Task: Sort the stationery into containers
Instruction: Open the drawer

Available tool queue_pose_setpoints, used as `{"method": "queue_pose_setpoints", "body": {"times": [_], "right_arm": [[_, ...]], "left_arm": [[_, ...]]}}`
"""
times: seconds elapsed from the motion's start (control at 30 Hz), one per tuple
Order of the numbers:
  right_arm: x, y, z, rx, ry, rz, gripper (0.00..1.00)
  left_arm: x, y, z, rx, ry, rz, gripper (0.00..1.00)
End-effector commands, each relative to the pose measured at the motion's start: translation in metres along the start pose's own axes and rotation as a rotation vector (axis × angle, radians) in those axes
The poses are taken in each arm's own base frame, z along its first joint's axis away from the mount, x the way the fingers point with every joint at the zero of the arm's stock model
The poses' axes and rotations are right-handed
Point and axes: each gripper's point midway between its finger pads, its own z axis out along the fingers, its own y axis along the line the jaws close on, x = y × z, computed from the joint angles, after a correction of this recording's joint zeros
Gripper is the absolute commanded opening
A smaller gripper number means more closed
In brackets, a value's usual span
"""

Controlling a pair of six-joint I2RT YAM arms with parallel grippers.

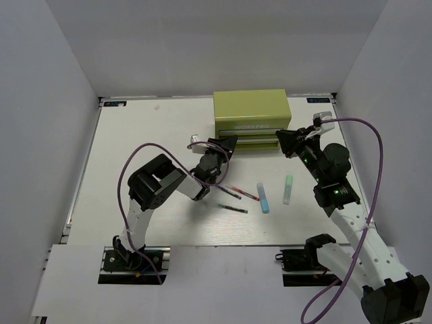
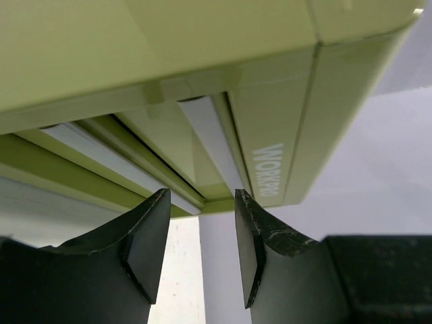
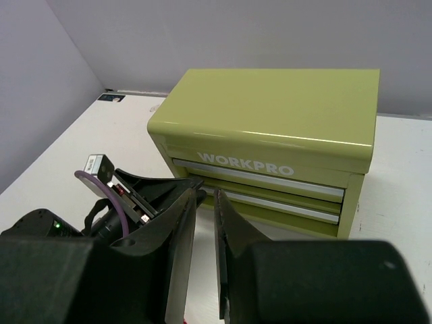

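Note:
The yellow-green WORKPRO tool chest (image 1: 251, 115) stands at the back middle, and both front drawers (image 3: 270, 185) look shut. My left gripper (image 1: 233, 141) is open and empty at the chest's front left corner, and the left wrist view (image 2: 201, 202) shows the drawer fronts (image 2: 202, 145) just beyond its tips. My right gripper (image 1: 283, 139) is at the front right corner, and the right wrist view (image 3: 206, 197) shows its jaws a narrow gap apart and empty. On the table lie a red pen (image 1: 241, 192), a dark thin pen (image 1: 233, 208), a light blue marker (image 1: 263, 197) and a mint green marker (image 1: 288, 190). The orange-capped marker is not in view.
White walls close in the table on the left, back and right. My left arm (image 3: 128, 202) lies to the left of the right gripper, close to the chest. The pens and markers lie between the two arms, in front of the chest.

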Motion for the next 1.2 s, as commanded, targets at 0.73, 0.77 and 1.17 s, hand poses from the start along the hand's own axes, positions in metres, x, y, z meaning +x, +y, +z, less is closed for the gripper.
{"method": "queue_pose_setpoints", "body": {"times": [0.73, 0.77, 1.17], "right_arm": [[-0.026, 0.001, -0.005, 0.007, -0.093, -0.022, 0.21], [-0.027, 0.001, -0.006, 0.008, -0.096, -0.022, 0.21], [-0.028, 0.001, -0.007, 0.008, -0.100, -0.023, 0.20]], "left_arm": [[-0.017, -0.010, 0.020, 0.033, -0.094, -0.030, 0.50], [-0.018, -0.010, 0.021, 0.031, -0.103, -0.030, 0.49], [-0.020, -0.002, 0.028, 0.019, -0.119, -0.025, 0.44]]}}
